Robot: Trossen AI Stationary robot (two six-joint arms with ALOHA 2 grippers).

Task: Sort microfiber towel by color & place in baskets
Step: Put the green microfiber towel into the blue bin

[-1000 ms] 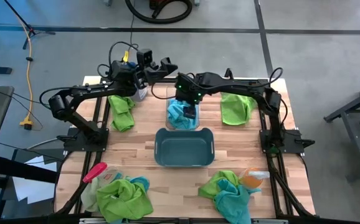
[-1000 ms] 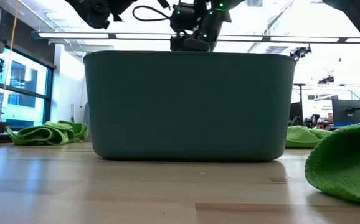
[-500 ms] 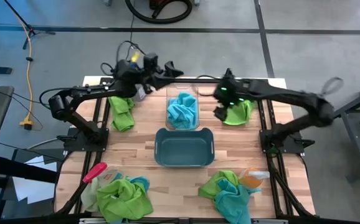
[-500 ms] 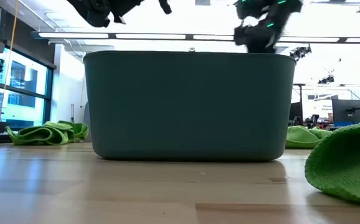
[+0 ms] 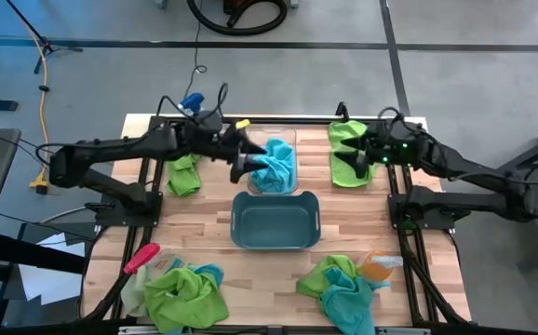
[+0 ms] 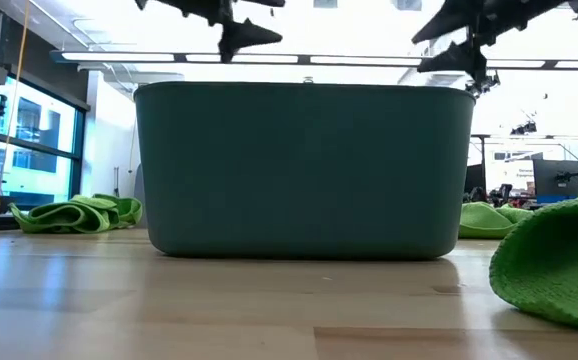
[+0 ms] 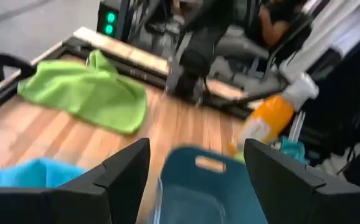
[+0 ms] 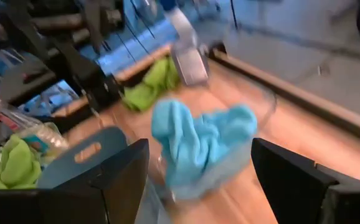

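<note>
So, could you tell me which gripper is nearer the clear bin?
Left. The left gripper hovers open at the clear bin's left edge; the right gripper, also open, is over a green towel further right.

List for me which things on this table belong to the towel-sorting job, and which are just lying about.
Part of the job:
turquoise towels in the clear bin
dark teal bin, holding no towels
green towels
mixed towel heaps

Just lying about:
pink-handled brush
orange spray bottle
</note>
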